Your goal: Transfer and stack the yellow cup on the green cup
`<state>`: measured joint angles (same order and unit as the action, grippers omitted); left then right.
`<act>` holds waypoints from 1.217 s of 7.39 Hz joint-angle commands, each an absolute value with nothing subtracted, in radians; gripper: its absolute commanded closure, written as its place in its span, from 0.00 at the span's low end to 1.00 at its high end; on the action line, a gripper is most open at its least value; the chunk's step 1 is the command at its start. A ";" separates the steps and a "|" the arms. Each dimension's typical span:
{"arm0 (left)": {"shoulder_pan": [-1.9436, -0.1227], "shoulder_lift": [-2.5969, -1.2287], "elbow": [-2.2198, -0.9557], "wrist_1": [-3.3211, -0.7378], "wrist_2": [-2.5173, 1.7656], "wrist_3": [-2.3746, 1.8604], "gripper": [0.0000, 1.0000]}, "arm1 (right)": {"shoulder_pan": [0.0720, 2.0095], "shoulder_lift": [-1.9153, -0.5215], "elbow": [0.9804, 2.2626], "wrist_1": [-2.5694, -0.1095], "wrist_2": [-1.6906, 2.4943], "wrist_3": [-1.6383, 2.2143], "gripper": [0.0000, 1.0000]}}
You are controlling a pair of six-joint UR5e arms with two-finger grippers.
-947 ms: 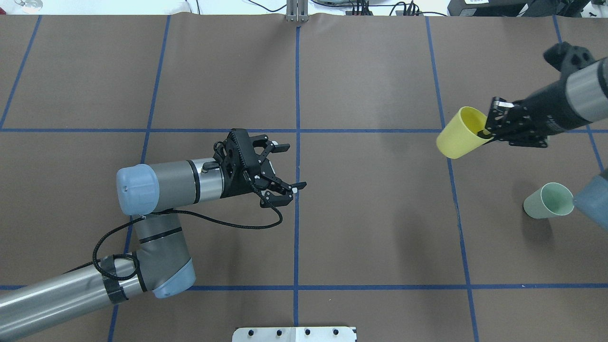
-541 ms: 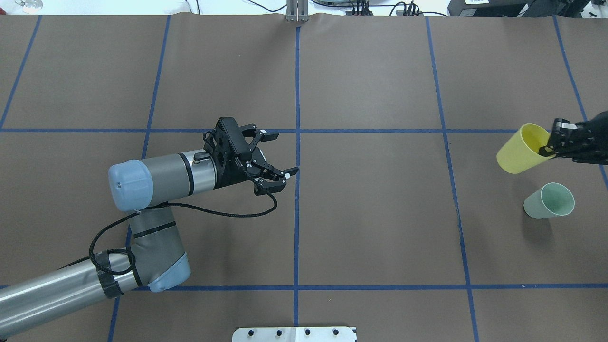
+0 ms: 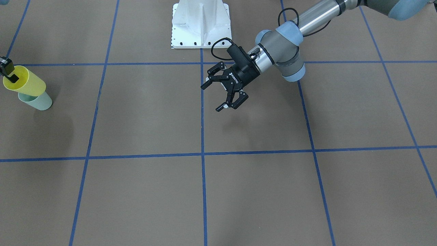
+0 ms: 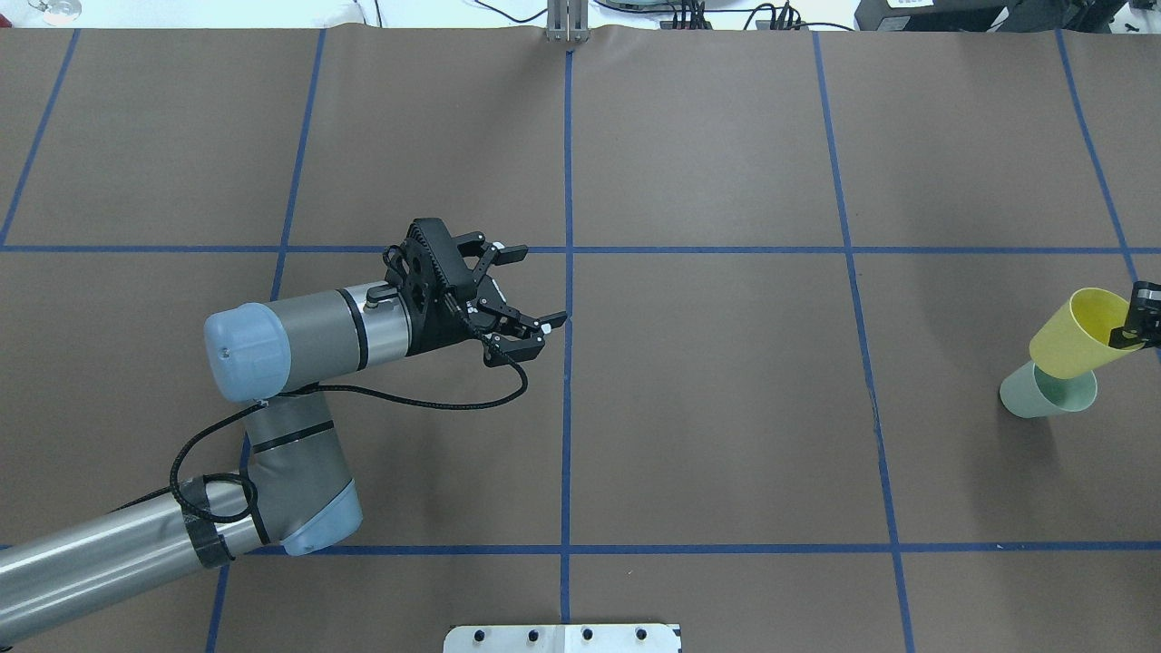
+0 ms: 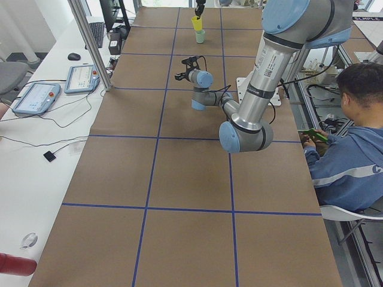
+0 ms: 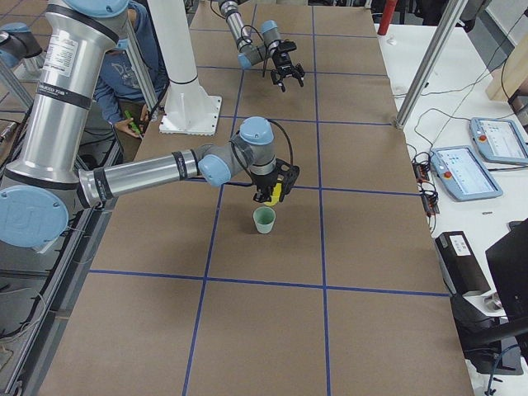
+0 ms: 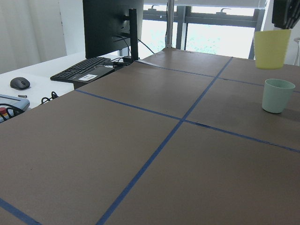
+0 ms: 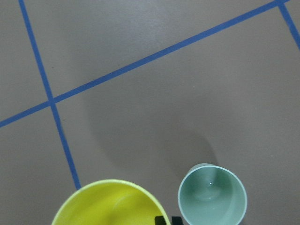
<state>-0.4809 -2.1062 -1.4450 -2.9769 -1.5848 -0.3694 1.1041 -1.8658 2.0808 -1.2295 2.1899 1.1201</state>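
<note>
The yellow cup (image 4: 1079,337) hangs in the air at the table's far right, held by its rim in my right gripper (image 4: 1139,326), which is shut on it. The green cup (image 4: 1041,395) stands upright on the table just below and beside it. In the left wrist view the yellow cup (image 7: 272,48) is above the green cup (image 7: 277,95), a little to its left, and they do not touch. The right wrist view shows the yellow cup (image 8: 108,204) beside the green cup (image 8: 212,194). My left gripper (image 4: 541,284) is open and empty over the table's middle.
Blue tape lines divide the brown table into squares. The white robot base plate (image 3: 201,24) sits at the near middle edge. An operator (image 5: 347,149) sits beside the table. Teach pendants (image 5: 36,95), a keyboard (image 7: 89,68) and a monitor lie off the table's far side.
My right gripper has carried the yellow cup rightward and nearer the robot, up to the green cup. My left arm has drawn back slightly to the left, its gripper still open.
</note>
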 commanded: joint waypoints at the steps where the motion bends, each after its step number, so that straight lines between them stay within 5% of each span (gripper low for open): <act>1: -0.476 -2.106 -1.447 -2.977 -1.554 -0.370 0.00 | 1.103 -1.879 2.059 -1.229 2.149 1.117 1.00; 9: -0.476 -2.106 -1.451 -2.977 -1.554 -0.370 0.01 | 1.092 -1.876 2.020 -1.221 2.180 1.117 1.00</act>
<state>-0.4755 -2.1060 -1.4511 -2.9775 -1.5539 -0.3697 1.0952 -1.8765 2.0238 -1.2212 2.1796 1.1178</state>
